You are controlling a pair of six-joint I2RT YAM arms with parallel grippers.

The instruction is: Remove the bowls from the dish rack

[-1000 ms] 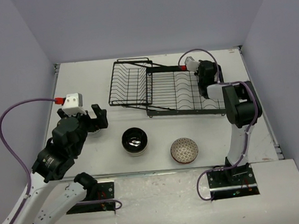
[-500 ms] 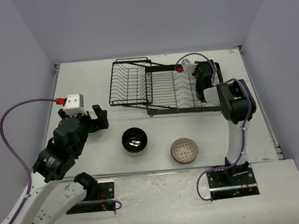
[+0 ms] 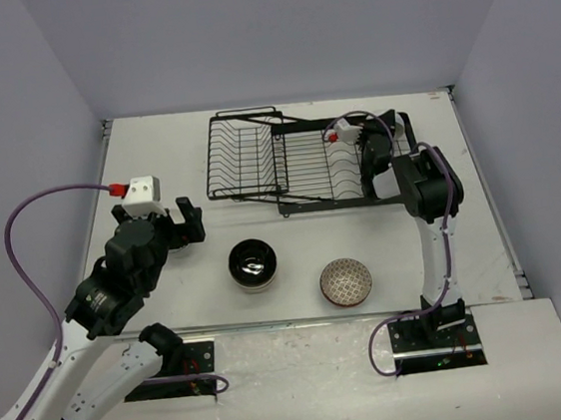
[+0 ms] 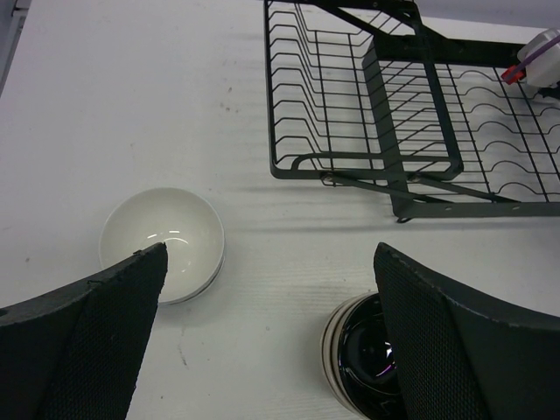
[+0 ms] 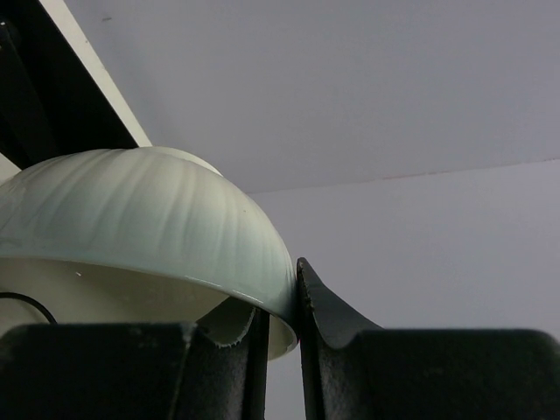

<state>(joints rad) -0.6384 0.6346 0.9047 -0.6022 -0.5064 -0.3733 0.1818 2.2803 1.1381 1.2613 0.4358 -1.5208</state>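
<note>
Bowls first: three are out on the table [image 3: 406, 257] and one is in a gripper. The right gripper [image 3: 369, 146] hangs over the right end of the dish rack [image 3: 307, 172], above the flat tined section. On its wrist cam the jaws are clamped on the rim of a pale ribbed bowl [image 5: 131, 232], one finger inside the rim and one outside. How that bowl sits relative to the tines I can't tell, since the wrist view is mostly bowl and wall.

The white bowl [image 4: 162, 243] stands upright on the table, glossy inside, just below the left gripper [image 4: 271, 254], whose jaws are wide apart with nothing between them. The black-inside bowl [image 3: 253, 264] is a bit to its right, upright, with a shiny reflection in the bottom. The net-patterned bowl [image 3: 346, 280] is further right and nearest the front edge of the table. None of the three touch.

The rack sits toward the far side, with the raised basket on the left and the longer part on the right. A bare strip of table runs between its front rail and the bowls, and there is open room on the far left near the wall.
</note>
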